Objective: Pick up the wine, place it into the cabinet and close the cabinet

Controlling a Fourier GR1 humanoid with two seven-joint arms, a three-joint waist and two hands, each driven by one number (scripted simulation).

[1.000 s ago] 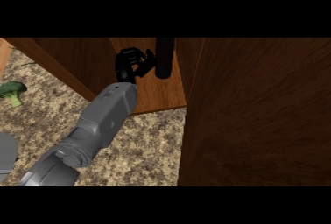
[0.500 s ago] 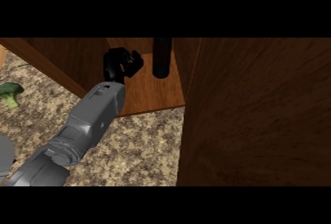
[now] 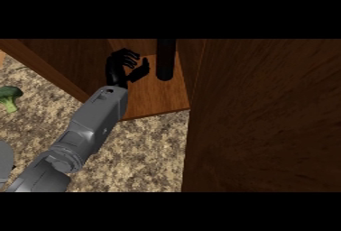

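Wine bottle (image 3: pixel 166 58) stands upright on the cabinet shelf (image 3: pixel 156 97), toward its back. Left hand (image 3: pixel 124 67) just beside it, not touching; fingers open, half-curled, holding nothing. Right hand not in view. Bottle not grasped yet. Next: close hand around bottle. Broccoli (image 3: pixel 9 96) at worktop's left edge.

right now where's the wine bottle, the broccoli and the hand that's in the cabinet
wine bottle (image 3: pixel 166 61), head view, middle of its dark body
broccoli (image 3: pixel 8 94), head view, green floret top
left hand (image 3: pixel 123 67), head view, palm, fingers relaxed beside the bottle
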